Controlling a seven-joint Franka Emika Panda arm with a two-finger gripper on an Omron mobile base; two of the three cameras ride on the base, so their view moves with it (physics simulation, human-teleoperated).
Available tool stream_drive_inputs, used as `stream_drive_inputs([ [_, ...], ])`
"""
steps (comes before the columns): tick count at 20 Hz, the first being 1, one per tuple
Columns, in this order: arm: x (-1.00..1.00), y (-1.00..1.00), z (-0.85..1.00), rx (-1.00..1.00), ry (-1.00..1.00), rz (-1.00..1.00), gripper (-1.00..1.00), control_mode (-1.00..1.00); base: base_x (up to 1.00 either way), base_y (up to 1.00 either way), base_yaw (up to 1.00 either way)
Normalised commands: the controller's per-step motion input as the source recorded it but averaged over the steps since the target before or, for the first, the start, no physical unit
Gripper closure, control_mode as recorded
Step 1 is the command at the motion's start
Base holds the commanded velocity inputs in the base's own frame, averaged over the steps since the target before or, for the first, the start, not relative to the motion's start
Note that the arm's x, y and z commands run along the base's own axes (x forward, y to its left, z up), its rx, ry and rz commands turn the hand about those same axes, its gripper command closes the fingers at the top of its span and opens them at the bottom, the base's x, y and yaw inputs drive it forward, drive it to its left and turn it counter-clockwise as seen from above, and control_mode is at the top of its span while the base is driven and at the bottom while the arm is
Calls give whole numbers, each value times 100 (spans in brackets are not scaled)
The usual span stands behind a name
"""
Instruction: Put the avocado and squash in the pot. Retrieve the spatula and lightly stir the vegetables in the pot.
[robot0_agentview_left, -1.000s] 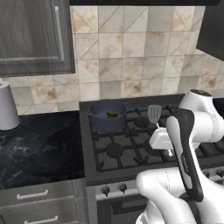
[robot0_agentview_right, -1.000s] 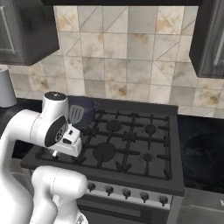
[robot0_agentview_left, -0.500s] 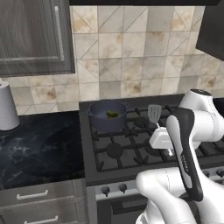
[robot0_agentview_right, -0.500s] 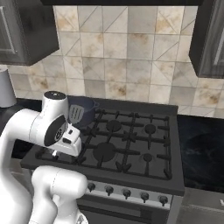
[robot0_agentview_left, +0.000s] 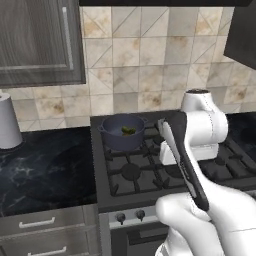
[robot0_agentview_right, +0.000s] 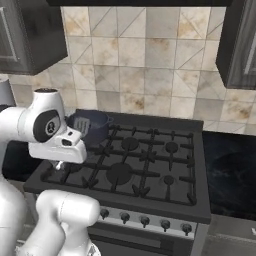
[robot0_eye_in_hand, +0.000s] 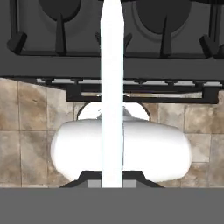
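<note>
The dark blue-grey pot (robot0_agentview_left: 121, 134) stands on the back left burner. Small green and yellowish pieces (robot0_agentview_left: 128, 130) lie inside it; I cannot tell the avocado from the squash. My gripper (robot0_eye_in_hand: 112, 180) is shut on the spatula's long pale handle (robot0_eye_in_hand: 112, 87), which runs straight up the middle of the hand view. In the right base view the slotted grey spatula head (robot0_agentview_right: 81, 125) stands upright just in front of the pot (robot0_agentview_right: 98, 123), above my white hand. In the left base view my arm covers the spatula.
The black gas stove (robot0_agentview_right: 150, 165) has grates over several burners and a row of knobs (robot0_agentview_right: 144, 220) along its front. A white cylinder (robot0_agentview_left: 9, 122) stands on the dark marble counter at the left. Dark cabinets hang above both sides.
My hand and the spatula have swung left, and the spatula head now stands closer to the pot. The pot has not moved.
</note>
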Motion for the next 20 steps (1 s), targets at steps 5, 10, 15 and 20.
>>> stream_drive_inputs([
  [5,97,-3,100,-23,62,8,100,-100,0,0,0],
  [10,100,-24,30,-12,64,22,100,-100,0,0,0],
  [15,36,-18,-62,-5,27,33,100,-100,0,0,0],
  [20,0,-64,-1,6,-18,26,100,-100,0,0,0],
])
